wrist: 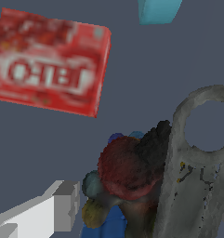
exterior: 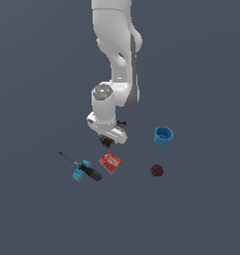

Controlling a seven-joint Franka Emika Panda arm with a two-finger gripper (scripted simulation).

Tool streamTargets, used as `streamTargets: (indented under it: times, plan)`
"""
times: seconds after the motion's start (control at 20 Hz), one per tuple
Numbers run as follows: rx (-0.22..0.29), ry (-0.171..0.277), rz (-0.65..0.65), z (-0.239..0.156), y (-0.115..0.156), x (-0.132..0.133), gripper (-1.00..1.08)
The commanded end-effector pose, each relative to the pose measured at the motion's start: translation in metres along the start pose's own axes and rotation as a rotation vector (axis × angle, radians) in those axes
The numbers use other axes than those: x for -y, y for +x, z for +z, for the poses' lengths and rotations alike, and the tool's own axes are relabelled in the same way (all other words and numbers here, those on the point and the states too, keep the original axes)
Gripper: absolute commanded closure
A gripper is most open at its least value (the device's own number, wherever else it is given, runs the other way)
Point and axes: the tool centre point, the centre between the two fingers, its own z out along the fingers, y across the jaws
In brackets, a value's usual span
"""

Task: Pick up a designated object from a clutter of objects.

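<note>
Blurred, unreadable lettering on red box (wrist: 50,69)

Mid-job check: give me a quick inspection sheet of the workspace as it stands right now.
Surface: plain dark grey floor.
Job's thing: dark object with a red lump, right under the gripper, partly hidden in the exterior view.
Clutter: red box, screwdriver across a light blue block, dark red ball, blue cup, all apart from the gripper.
Gripper: low over the object; whether the jaws are open or shut cannot be told.
Cables: nothing seen.
Surroundings: nothing seen.
</note>
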Motion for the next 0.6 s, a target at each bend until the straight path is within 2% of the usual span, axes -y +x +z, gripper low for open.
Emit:
streamTargets:
  times: [0.0, 0.1, 0.15, 0.55]
  plan:
    - [-0.001, 0.001, 0.000, 0.0046, 0.0003, 0.0002, -0.92]
    - [-0.001, 0.001, 0.000, 0.0056, 0.0003, 0.0002, -0.92]
    - [-0.001, 0.001, 0.000, 0.0056, 0.0003, 0.0002, 1.08]
    - [-0.001, 0.001, 0.000, 0.0056, 0.0003, 0.0002, 1.08]
